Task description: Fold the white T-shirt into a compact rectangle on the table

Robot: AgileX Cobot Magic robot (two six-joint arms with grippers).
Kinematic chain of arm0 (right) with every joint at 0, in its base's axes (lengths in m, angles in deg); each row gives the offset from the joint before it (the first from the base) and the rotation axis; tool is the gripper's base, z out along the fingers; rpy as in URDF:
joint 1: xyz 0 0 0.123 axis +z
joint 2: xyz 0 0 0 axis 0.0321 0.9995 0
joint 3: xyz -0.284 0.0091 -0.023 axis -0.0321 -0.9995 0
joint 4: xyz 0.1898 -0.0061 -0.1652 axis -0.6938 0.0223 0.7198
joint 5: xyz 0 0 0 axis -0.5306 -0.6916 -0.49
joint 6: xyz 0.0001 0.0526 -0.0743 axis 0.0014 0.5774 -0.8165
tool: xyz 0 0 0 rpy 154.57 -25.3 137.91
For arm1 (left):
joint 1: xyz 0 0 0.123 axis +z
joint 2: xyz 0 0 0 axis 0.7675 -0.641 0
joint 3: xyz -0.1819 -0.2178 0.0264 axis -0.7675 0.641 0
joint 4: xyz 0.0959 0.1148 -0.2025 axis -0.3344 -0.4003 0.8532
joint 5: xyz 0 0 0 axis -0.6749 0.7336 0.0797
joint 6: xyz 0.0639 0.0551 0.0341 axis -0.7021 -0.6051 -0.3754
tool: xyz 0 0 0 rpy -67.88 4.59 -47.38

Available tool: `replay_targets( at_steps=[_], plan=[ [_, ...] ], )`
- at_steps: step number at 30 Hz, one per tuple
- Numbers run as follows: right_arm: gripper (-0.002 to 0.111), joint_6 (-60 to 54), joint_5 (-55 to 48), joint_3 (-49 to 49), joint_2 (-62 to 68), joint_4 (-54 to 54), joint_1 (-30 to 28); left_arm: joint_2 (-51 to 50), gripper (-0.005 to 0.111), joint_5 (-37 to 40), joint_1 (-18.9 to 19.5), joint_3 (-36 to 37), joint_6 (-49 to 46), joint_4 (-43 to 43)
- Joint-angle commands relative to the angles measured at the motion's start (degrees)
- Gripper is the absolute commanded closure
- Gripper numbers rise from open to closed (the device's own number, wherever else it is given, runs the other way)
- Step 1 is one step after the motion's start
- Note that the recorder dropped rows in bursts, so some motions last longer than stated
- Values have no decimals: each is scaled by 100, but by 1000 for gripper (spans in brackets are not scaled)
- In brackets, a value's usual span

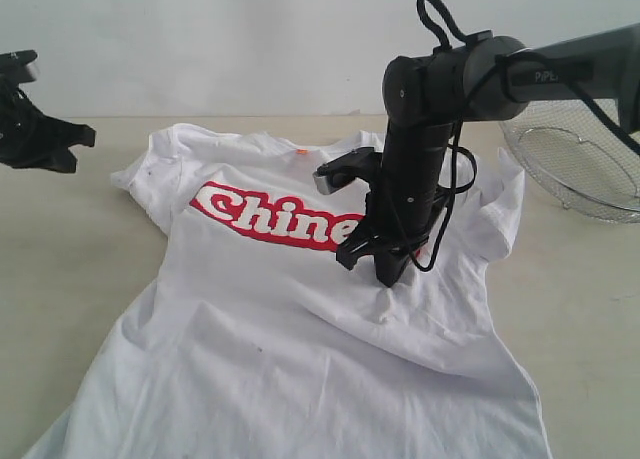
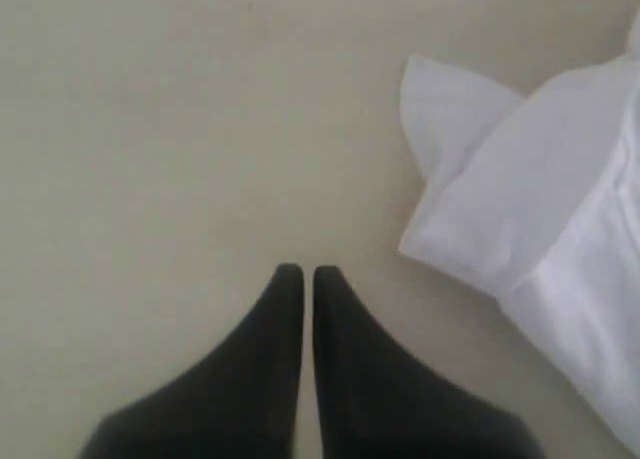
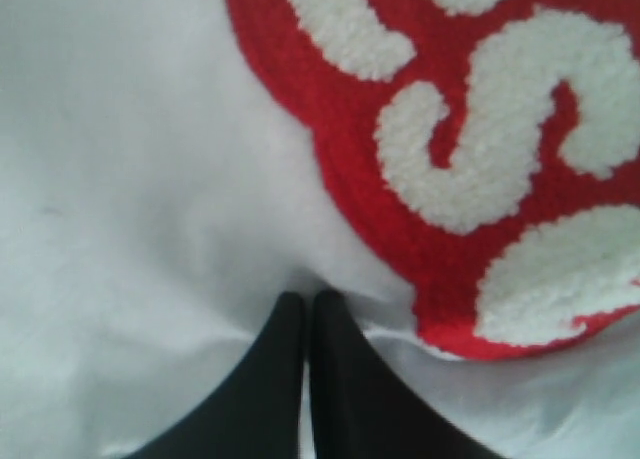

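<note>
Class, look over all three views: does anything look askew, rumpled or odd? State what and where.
The white T-shirt lies wrinkled and slightly skewed on the table. Its sleeve nearest the left gripper is bunched and folded over instead of lying flat.

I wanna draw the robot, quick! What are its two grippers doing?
Left gripper: closed, empty, over the table.
Right gripper: closed, apparently pinching the white T-shirt.

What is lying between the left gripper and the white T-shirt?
Only bare table: in the left wrist view, nothing sits between the shut left gripper and the sleeve of the white T-shirt.
</note>
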Motion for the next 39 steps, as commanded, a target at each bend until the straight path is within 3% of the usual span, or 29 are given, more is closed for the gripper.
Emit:
replay_targets(
  at_steps=[1,4,8,10,13,18,25,28,31,35,39],
  plan=[
    [109,-61,-171,-101,256,43,-12,-147,100,232,26,-24,28,300],
    [109,-61,-171,-101,256,43,-12,-161,85,589,26,-24,-31,515],
    [109,-89,-172,-101,256,43,-12,-161,48,825,26,-24,-96,909],
    [109,-103,-183,-101,256,30,-12,-161,40,758,26,-24,-72,1202],
    [109,-103,-183,-101,256,30,-12,-200,47,441,26,-50,-72,1767],
    [109,-103,-169,-101,256,30,-12,-562,67,908,26,-474,-72,2134],
    [109,-114,-192,-101,256,30,-12,-1045,45,1223,26,-888,55,2173],
    [109,-125,-178,-101,256,18,-12,-1053,43,1195,26,-888,67,2173],
    [109,-155,-178,-101,256,2,-12,-1058,56,1185,-8,-888,67,2173],
    [109,-155,-178,-101,256,-5,-12,-1058,102,1444,-110,-888,-71,2256],
    [109,-155,-154,-101,256,-7,-12,-956,102,1813,-263,-888,-401,2266]
  ],
)
